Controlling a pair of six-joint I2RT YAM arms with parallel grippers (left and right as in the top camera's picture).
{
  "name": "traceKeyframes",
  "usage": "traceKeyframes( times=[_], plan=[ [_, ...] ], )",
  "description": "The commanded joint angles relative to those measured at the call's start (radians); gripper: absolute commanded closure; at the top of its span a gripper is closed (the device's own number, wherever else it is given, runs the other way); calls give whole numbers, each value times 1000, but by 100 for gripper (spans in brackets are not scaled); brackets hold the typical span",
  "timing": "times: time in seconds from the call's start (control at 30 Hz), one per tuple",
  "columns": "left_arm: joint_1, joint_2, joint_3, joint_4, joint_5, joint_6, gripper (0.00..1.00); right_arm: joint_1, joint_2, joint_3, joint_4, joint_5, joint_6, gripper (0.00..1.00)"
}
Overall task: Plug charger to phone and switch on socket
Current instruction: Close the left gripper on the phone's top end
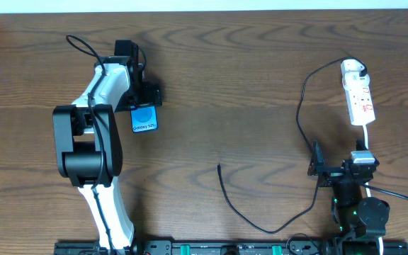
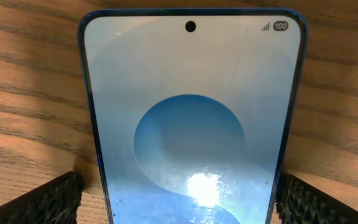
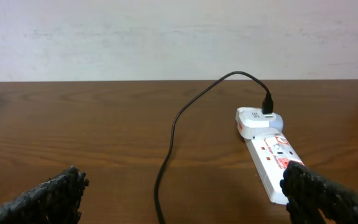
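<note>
Charger (image 3: 173, 130): thin, limp, light cable. I'd pinch it just behind the plug tip (image 1: 219, 167), which lies well left of my right claw (image 3: 182, 174). That claw is spread wide and holds nothing. The adapter (image 3: 257, 121) sits in the socket (image 3: 272, 165) ahead of it. The left claw (image 2: 179, 180) straddles the phone (image 2: 191, 124), 2 fingers flanking it, not visibly clamped.

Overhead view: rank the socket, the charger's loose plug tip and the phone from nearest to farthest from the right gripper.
1. Socket: just ahead of the right gripper, on the right side.
2. Charger's plug tip: lying loose near the middle, off to the gripper's left.
3. Phone: farthest, across on the left side.
</note>
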Motion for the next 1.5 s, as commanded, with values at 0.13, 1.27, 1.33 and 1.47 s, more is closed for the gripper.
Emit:
traceKeyframes(
  times=[0.13,1.27,1.33,1.47],
  plan=[
    [1,37,-43,-18,-13,-8,2,6,-6,-2,-4,4,6,1],
    [1,37,-43,-10,-13,-8,17,6,-6,-2,-4,4,6,1],
    [1,37,-43,-11,-13,-8,18,6,-6,-2,-4,4,5,1],
    [1,37,-43,-10,-13,-8,19,6,-6,-2,-4,4,6,1]
  ],
)
